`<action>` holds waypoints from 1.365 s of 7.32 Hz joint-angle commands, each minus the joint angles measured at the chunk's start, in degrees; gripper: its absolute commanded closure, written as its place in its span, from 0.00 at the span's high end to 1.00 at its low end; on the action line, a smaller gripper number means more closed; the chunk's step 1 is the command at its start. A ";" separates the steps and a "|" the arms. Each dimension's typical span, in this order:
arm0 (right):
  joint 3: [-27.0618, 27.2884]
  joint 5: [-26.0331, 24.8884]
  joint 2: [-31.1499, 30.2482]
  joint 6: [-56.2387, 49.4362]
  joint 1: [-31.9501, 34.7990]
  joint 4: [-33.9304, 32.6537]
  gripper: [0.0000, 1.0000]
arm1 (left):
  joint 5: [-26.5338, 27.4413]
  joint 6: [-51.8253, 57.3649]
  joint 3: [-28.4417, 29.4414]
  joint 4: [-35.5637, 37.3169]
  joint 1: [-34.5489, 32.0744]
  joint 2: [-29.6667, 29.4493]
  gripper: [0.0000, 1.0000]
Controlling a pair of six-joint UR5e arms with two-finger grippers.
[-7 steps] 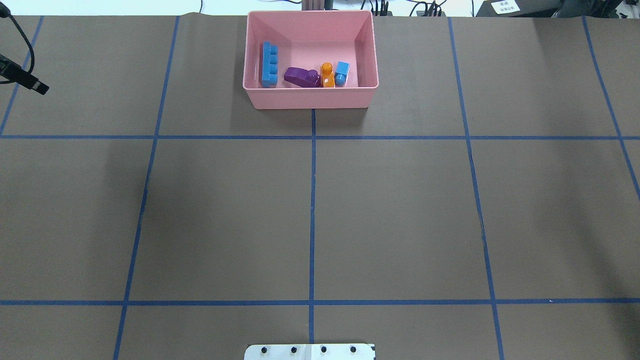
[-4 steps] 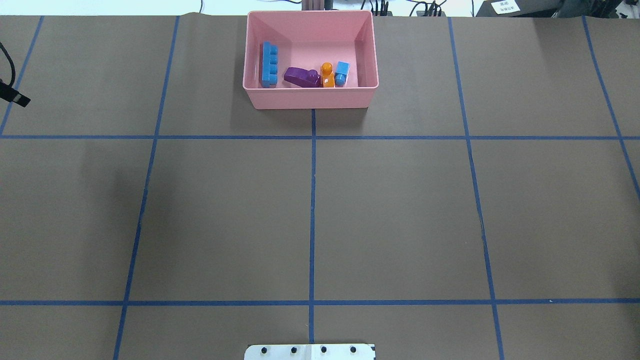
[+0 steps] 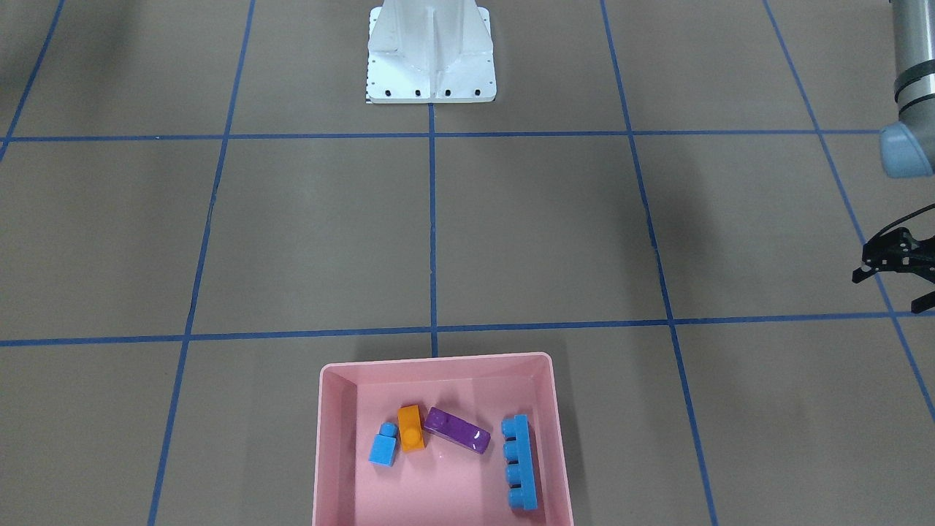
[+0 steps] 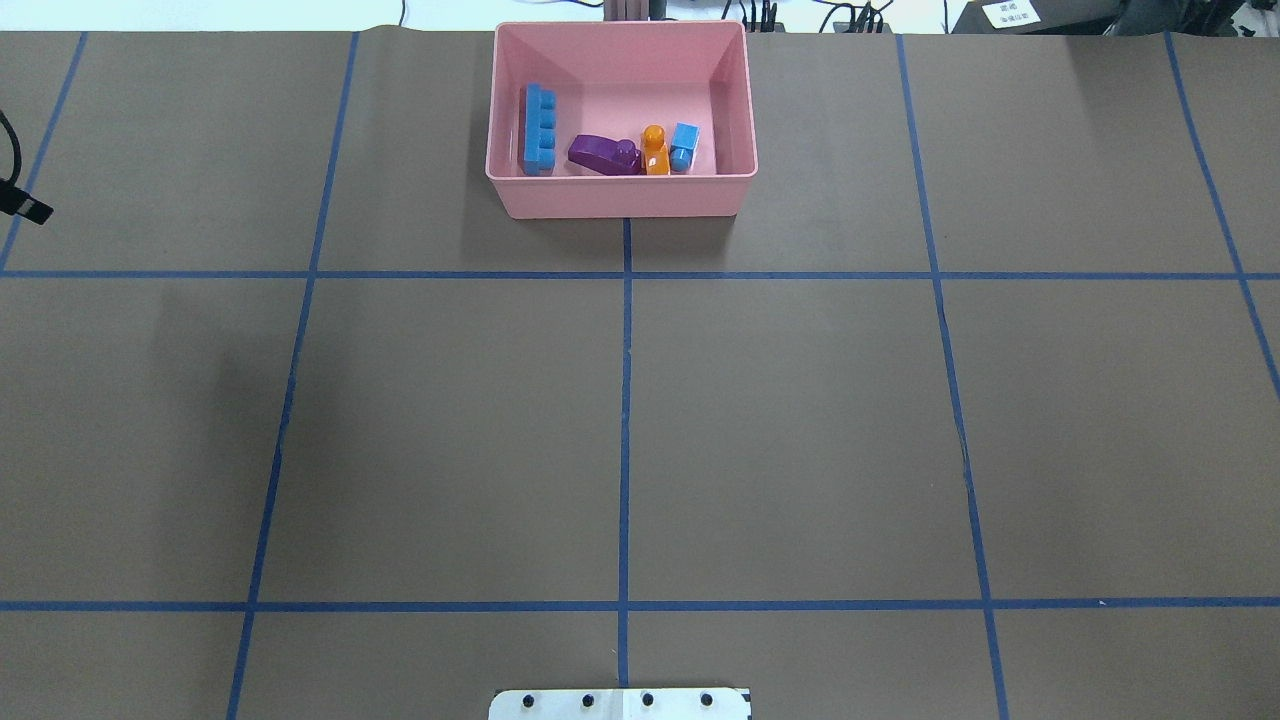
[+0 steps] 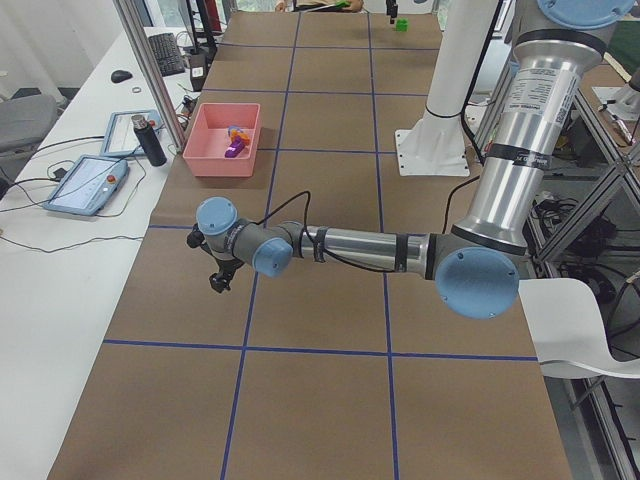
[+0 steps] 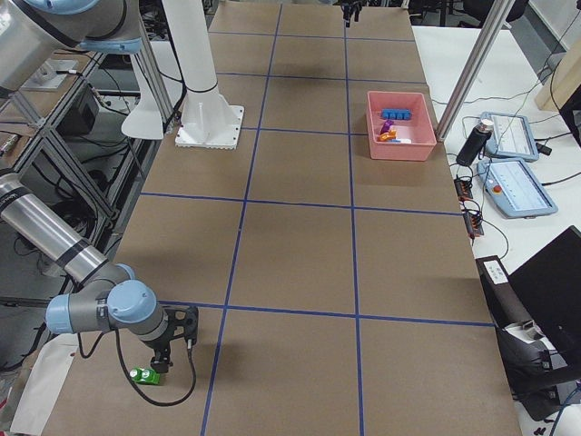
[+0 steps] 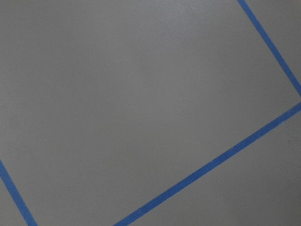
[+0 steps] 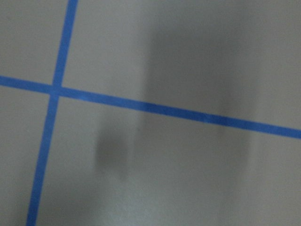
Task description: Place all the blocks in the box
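The pink box point(image 3: 332, 446) sits at the table's far-middle edge and also shows in the overhead view point(image 4: 620, 195). Inside it lie the small blue block point(image 3: 383, 443), the orange block point(image 3: 411, 428), the long purple block point(image 3: 456, 430) and the long four-stud blue block point(image 3: 519, 462). The green block point(image 6: 145, 375) lies on the table at the robot's far right end, just beside my right gripper point(image 6: 163, 359); that gripper is open. My left gripper point(image 3: 887, 292) hangs empty far to the left of the box, its fingers apart.
The white robot base point(image 3: 431, 58) stands at the middle of the near edge. Blue tape lines grid the brown table cover. Tablets and a bottle point(image 6: 474, 141) lie on the bench beyond the box.
My left gripper has drawn back toward the left edge of the overhead view and slightly toward the robot. The blocks in the box have not moved.
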 commanded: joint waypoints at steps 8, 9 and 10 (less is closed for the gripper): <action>-9.59 -1.85 2.32 -2.65 0.33 6.31 0.00 | -1.77 -3.99 -5.58 0.12 0.01 1.14 1.00; -8.10 -1.15 4.24 -2.65 0.94 5.62 0.00 | -1.86 -6.55 -7.33 0.20 0.01 1.23 1.00; -7.57 -0.88 7.74 -2.48 1.03 4.22 0.00 | -2.03 -6.58 -7.70 0.12 0.09 2.71 1.00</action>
